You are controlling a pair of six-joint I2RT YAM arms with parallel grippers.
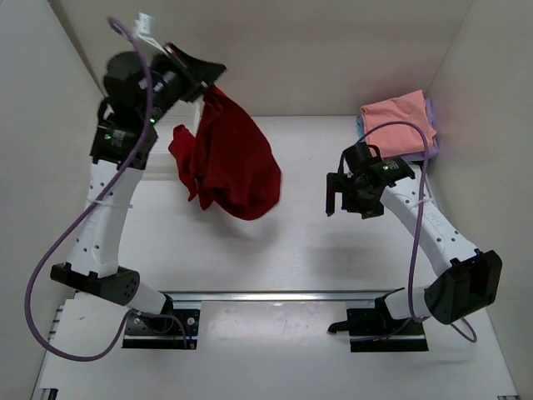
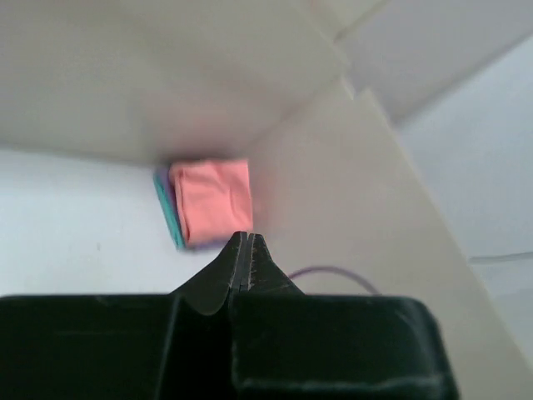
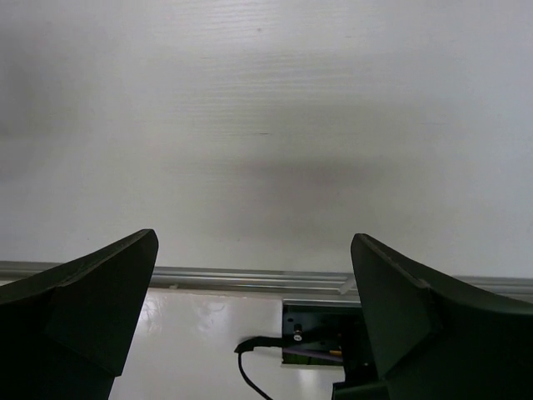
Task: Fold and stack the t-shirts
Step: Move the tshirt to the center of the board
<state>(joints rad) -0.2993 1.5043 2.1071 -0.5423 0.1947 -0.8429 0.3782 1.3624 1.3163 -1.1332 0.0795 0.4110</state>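
My left gripper [image 1: 210,77] is raised high at the back left and shut on the dark red t-shirt [image 1: 233,167], which hangs crumpled from it above the table. In the left wrist view its jaws [image 2: 243,242] are pressed together; the red cloth is hidden there. A folded stack sits in the back right corner: salmon pink square [image 1: 398,121] on top, lavender [image 1: 431,117] and teal [image 1: 360,127] edges below. The stack's pink square [image 2: 215,200] also shows in the left wrist view. My right gripper [image 1: 340,197] is open and empty over the table's right middle, apart from shirt and stack; its fingers [image 3: 100,292] stand wide.
White walls enclose the table on the left, back and right. An aluminium rail [image 1: 275,294] runs across the near edge between the arm bases. Purple cables [image 1: 416,167] loop along both arms.
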